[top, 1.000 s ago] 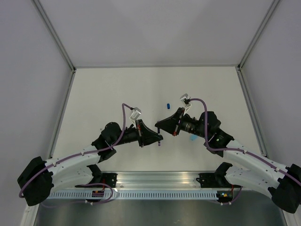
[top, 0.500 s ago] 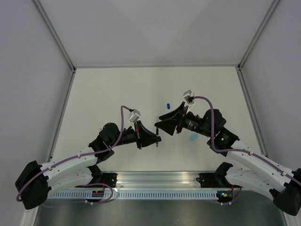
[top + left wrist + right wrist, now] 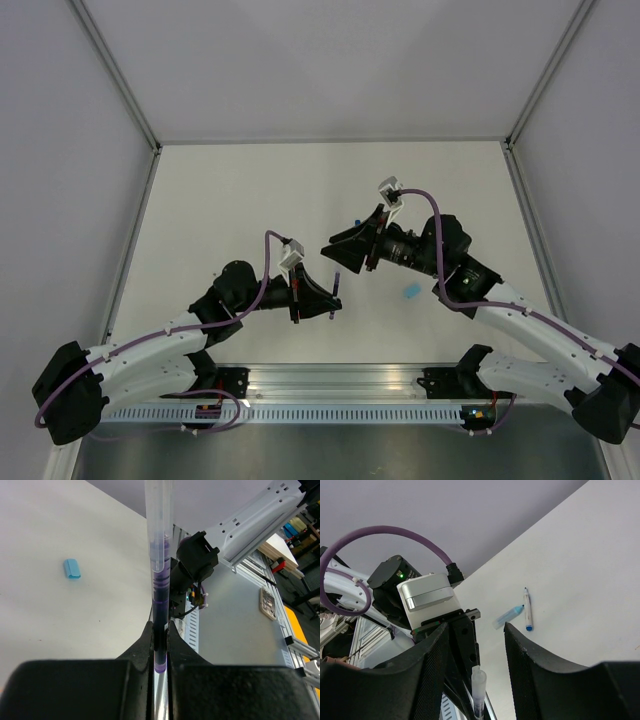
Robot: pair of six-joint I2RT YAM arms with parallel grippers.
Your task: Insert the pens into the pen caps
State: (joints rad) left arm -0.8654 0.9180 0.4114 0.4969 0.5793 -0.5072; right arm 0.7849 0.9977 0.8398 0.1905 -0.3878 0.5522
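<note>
Purple-inked clear plastic pen (image 3: 159, 580) stands pinched tight in the left gripper (image 3: 160, 627), the right gripper (image 3: 477, 640) hangs half-open and empty near its tip, the stubby light-blue cap (image 3: 72, 568) lies apart on the white table (image 3: 50, 630), so I'd fetch it and line up squarely.

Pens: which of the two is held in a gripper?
The pen with the clear barrel and purple ink, clamped between the fingers of the left gripper. The other pen, white with a blue end, lies flat on the table.
</note>
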